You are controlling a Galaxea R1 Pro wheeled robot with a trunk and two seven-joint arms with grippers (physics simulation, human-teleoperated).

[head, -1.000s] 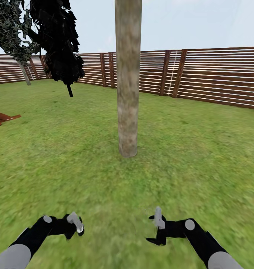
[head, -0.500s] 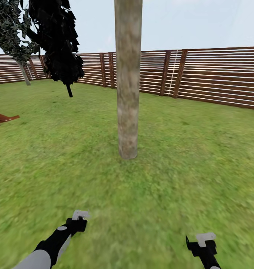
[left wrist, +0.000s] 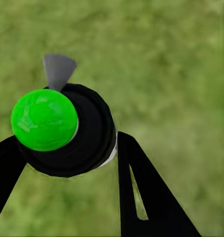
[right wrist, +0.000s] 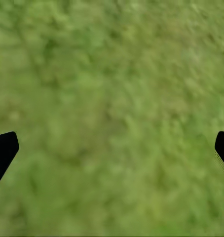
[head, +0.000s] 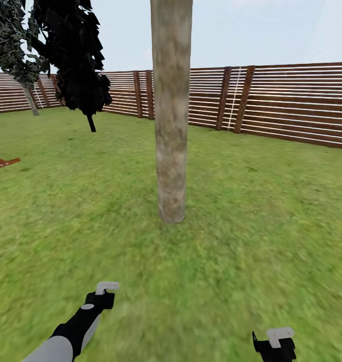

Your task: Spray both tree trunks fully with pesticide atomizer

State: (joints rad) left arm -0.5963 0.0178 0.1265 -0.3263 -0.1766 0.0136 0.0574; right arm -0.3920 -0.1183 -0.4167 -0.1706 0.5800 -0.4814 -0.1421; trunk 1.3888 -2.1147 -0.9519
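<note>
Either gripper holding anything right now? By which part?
Left gripper clamps a black, green-capped sprayer by its round body's sides. Right gripper is open, holding nothing.

No text, label, brand, number or sign can be read.

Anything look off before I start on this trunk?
Nothing looks off: in the left wrist view the left gripper holds the sprayer, topped by a bright green ball. The trunk stands upright and looks bare of mist.
</note>
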